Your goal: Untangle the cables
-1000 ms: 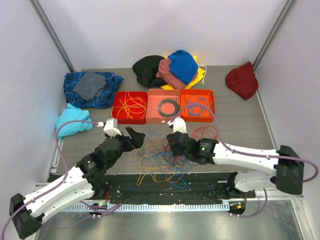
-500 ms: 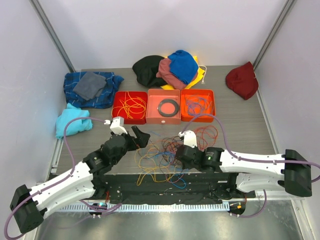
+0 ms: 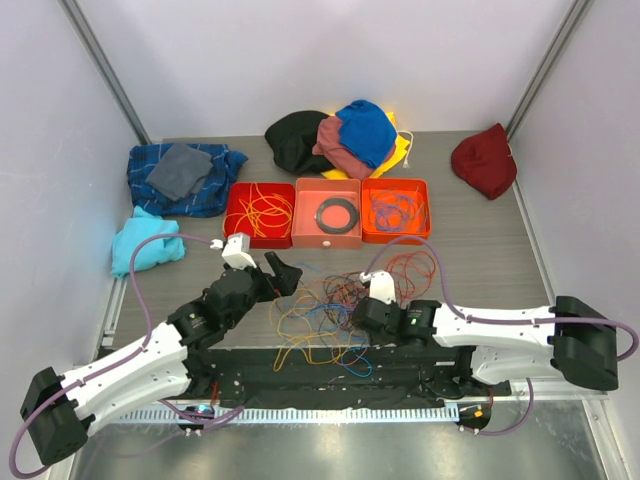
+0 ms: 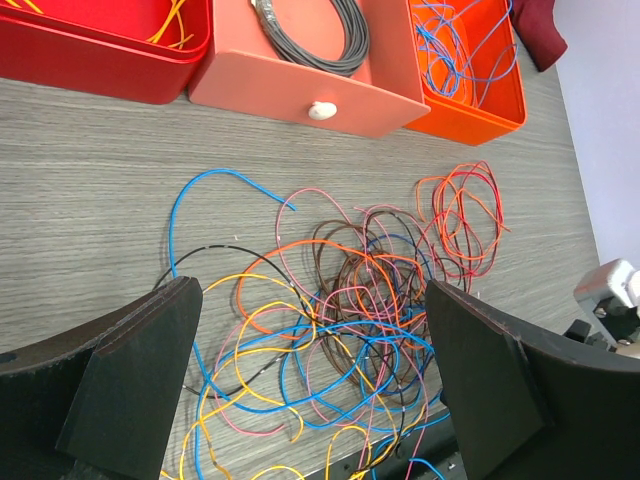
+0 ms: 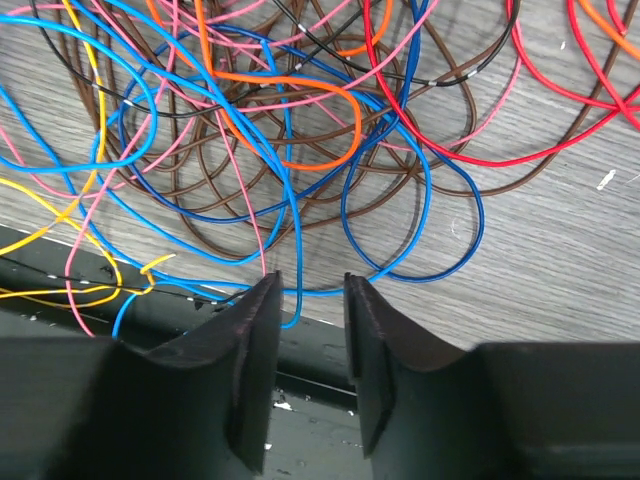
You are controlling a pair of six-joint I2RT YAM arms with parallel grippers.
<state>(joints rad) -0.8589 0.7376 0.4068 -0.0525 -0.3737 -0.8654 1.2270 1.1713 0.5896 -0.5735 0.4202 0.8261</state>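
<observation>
The cables [image 3: 322, 308] lie in one loose tangle of blue, orange, yellow, pink, brown and red loops near the table's front edge, between my two arms. My left gripper [image 3: 273, 281] hovers at the tangle's left side, jaws wide open and empty; the left wrist view shows the cables [image 4: 370, 290] spread below the left gripper [image 4: 312, 290]. My right gripper [image 3: 353, 312] is low over the tangle's front right. In the right wrist view the right gripper [image 5: 310, 277] stands narrowly open, and a blue cable [image 5: 292, 300] runs down between the jaws, unpinched.
Behind the tangle stand three trays: a red tray [image 3: 232, 215] with orange and yellow wires, a salmon drawer tray [image 3: 308, 232] holding a black ring, and an orange tray [image 3: 395, 238] with blue wires. Clothes are piled along the back and left. The table's front edge [image 5: 420, 335] is right at the right jaws.
The right gripper has slid toward the front edge and lowered onto the tangle, its jaws narrowing around the blue cable. The left gripper moved slightly toward the tangle, then held still.
</observation>
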